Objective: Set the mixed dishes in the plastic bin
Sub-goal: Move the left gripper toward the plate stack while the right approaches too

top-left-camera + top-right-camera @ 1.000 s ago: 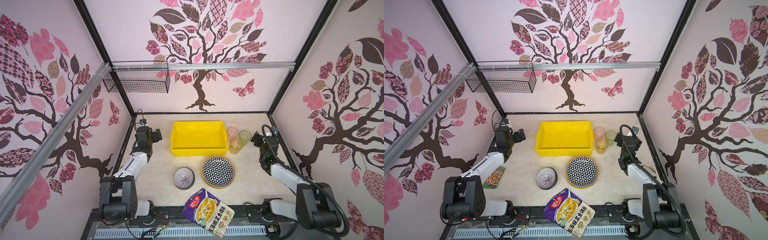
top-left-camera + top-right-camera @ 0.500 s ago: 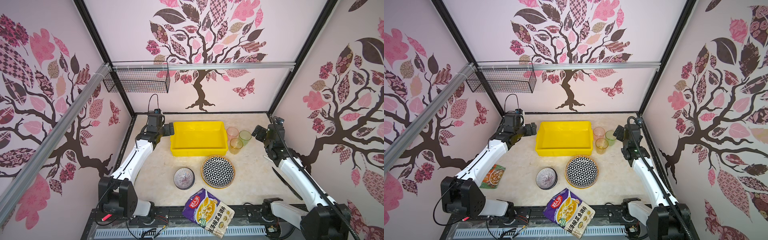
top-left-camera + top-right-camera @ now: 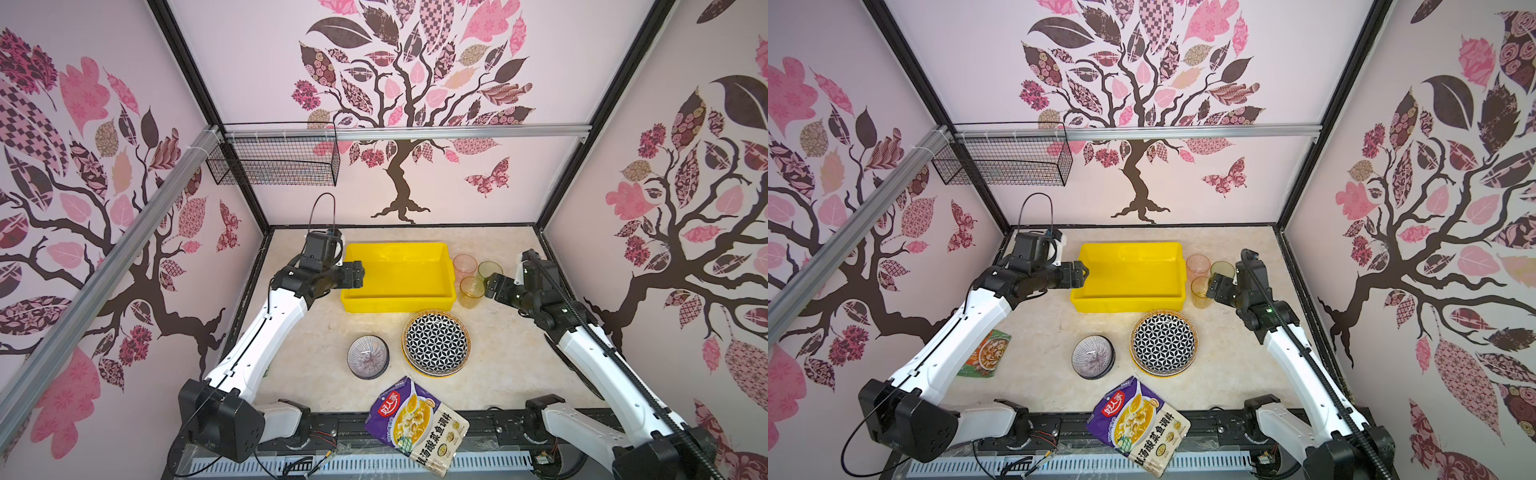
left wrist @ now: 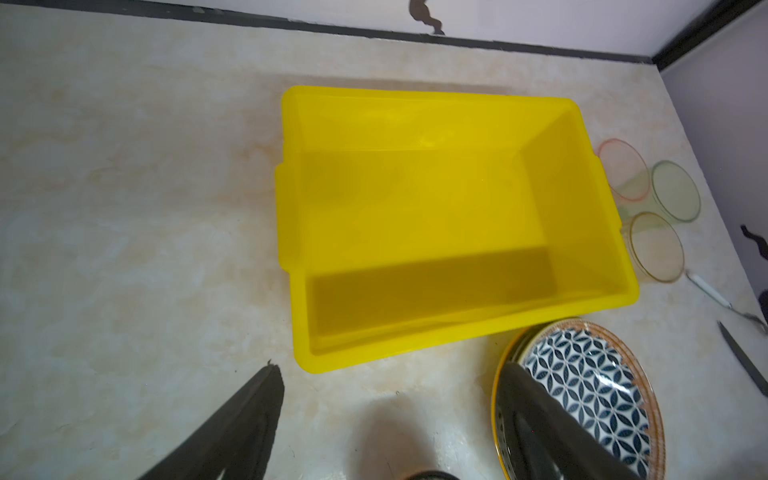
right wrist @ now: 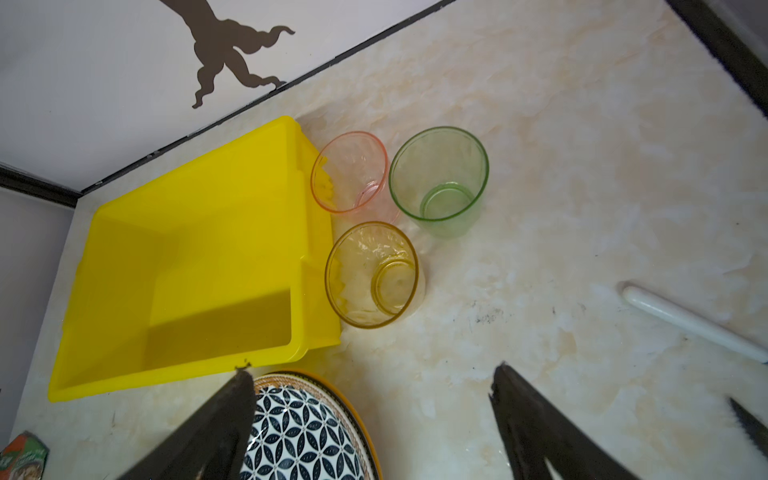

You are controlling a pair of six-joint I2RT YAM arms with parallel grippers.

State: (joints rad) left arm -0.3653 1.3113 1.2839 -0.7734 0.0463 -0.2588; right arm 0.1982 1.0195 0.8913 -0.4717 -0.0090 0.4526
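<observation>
Bright yellow, low-walled plastic bin (image 3: 397,305) stands toward the back. Translucent pink tumbler (image 3: 464,266), green tumbler (image 3: 489,270) and amber tumbler (image 3: 471,291) cluster beside its right wall. In front lie a black-white geometric plate (image 3: 436,340) (atop a yellow-rimmed plate (image 3: 435,375)) and a lined bowl (image 3: 368,357). The left gripper (image 4: 390,368) and right gripper (image 5: 372,368) hang spread wide, gripping nothing.

White arm shells (image 3: 249,345), black joints and bases — ribbed black cable (image 3: 559,293) along the right arm (image 3: 602,365).

You see an empty yellow bin (image 3: 397,304), three upright tumblers (image 3: 471,291) beside it, stacked plates (image 3: 436,341) and bowl (image 3: 368,356) in front.
</observation>
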